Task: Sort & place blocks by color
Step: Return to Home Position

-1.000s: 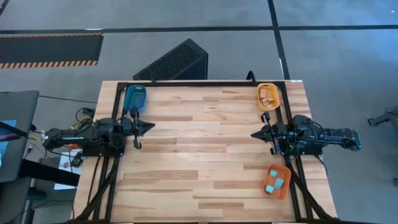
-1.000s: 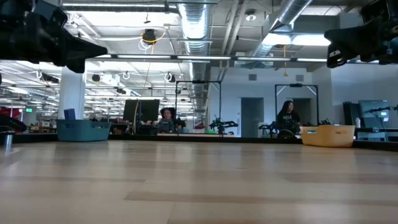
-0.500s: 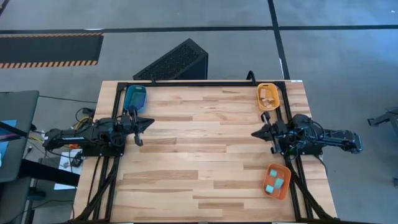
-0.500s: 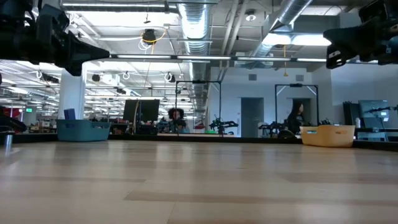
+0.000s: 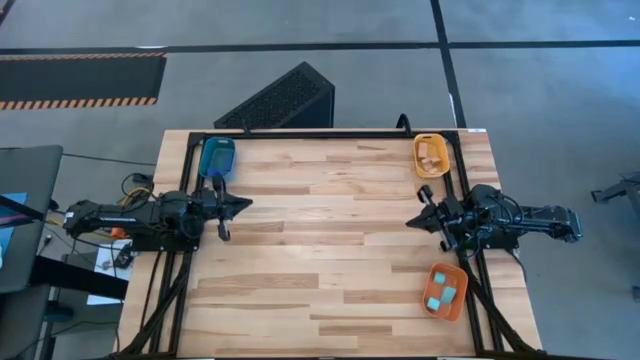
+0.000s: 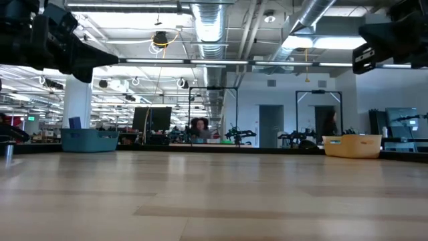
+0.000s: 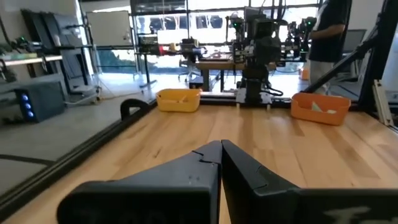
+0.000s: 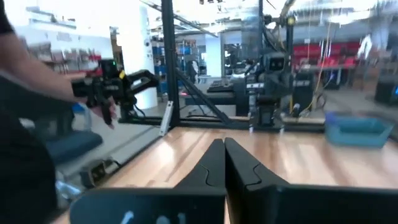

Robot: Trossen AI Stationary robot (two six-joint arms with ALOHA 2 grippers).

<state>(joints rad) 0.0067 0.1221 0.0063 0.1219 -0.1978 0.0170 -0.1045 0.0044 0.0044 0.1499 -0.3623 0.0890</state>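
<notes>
Both hands are clenched on nothing: the left hand (image 5: 243, 203) and the right hand (image 5: 409, 222) point at each other across the counter (image 5: 330, 250), well apart. No block shows on the boards between them. The light cyan cubes (image 5: 441, 291) lie in the orange tray (image 5: 447, 268) and the tan wooden pieces (image 5: 431, 152) in the yellow-orange tray (image 5: 431, 175). The right arm lies between those 2 trays. The blue tray (image 5: 217, 141) stands just beside the left hand, its contents too dark to tell. Drawing each arm straight back looks unobstructed.
</notes>
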